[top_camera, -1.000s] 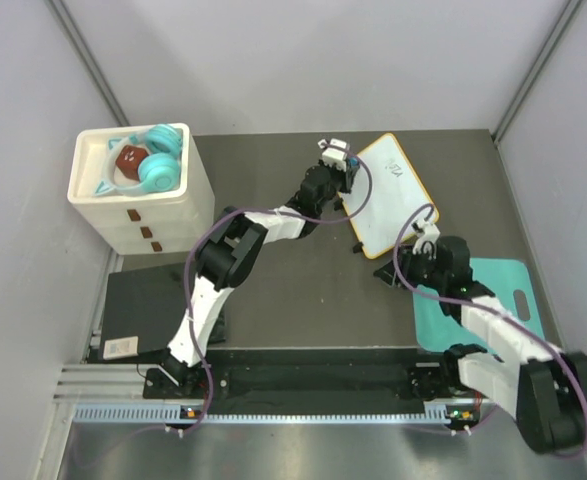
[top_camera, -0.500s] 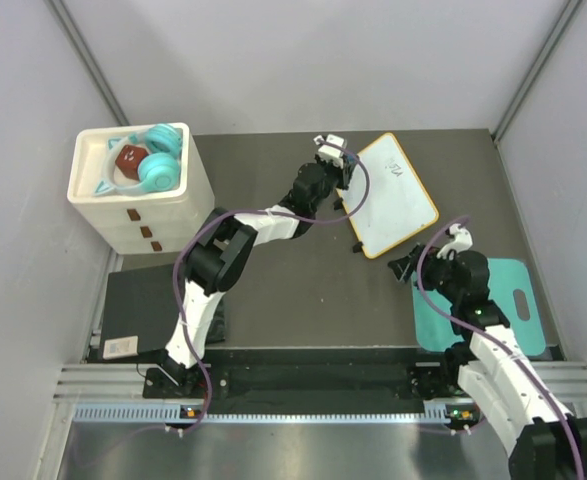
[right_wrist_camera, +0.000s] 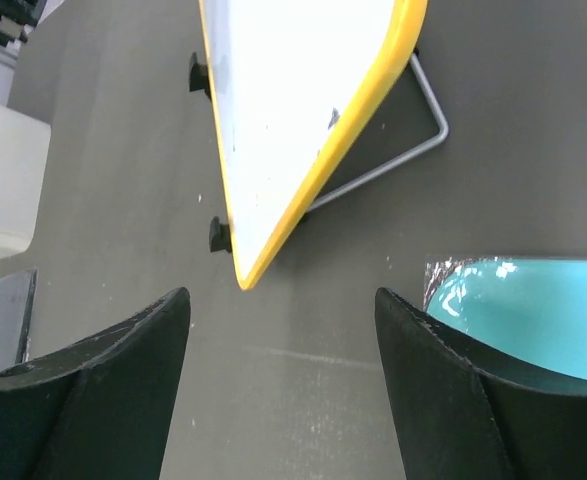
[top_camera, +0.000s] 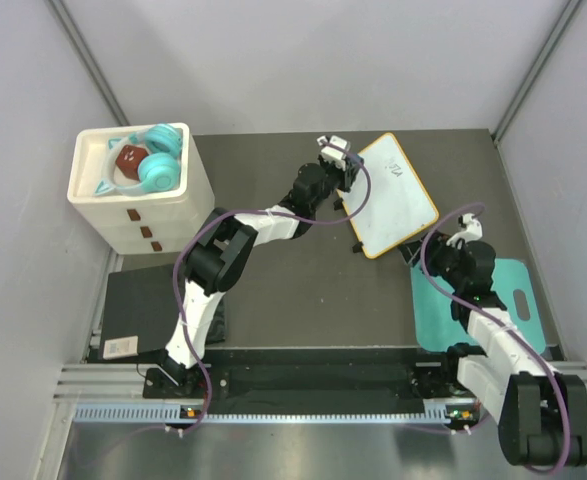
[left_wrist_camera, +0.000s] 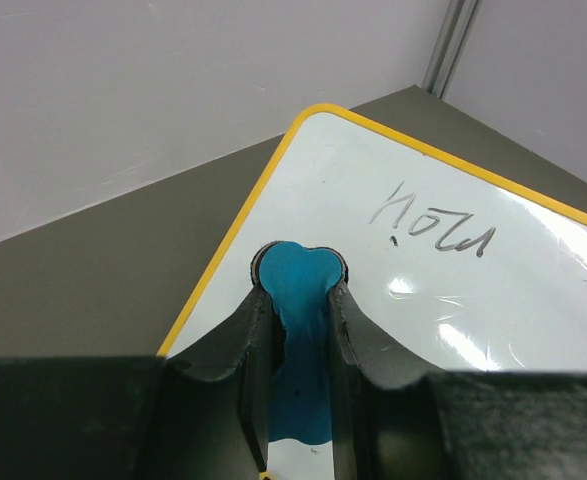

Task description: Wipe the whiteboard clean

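**Item 1, right gripper** (right_wrist_camera: 281, 300). Lower centre of the right wrist view. The jaws are spread wide and nothing is held. A bare strip of counter (right_wrist_camera: 273, 380) is seen between them.

**Item 2, teal mat** (right_wrist_camera: 513, 300). Lower right of the same view, flat on the counter and just beside the right-hand finger. It is no part of the task.

**Item 3, whiteboard** (top_camera: 398, 200). Right of centre in the top view, set askew to the counter edges. Its nearest corner (right_wrist_camera: 245, 275) points down at the gap between the right gripper's jaws, a little ahead of them and not touched. Two black clips (right_wrist_camera: 218, 235) are noted on the left edge, and a wire support (right_wrist_camera: 413, 150) shows from under the right edge.

**Item 4, left gripper** (left_wrist_camera: 297, 290). Upper centre of the top view, at the board's far left edge. It is pinched on a blue eraser (left_wrist_camera: 295, 265), whose tip is seen over the white surface just inside the yellow frame (left_wrist_camera: 223, 260). Whether the tip is pressed on the board cannot be told.

**Item 5, writing** (left_wrist_camera: 433, 225). One dark scribble, unerased, near the board's far corner. In the left wrist view it lies ahead of the eraser and to its right, near but apart.

**Note.** The left gripper is judged the nearer to the writing by a good margin. The coming stroke is judged to run forward and rightward across the board.
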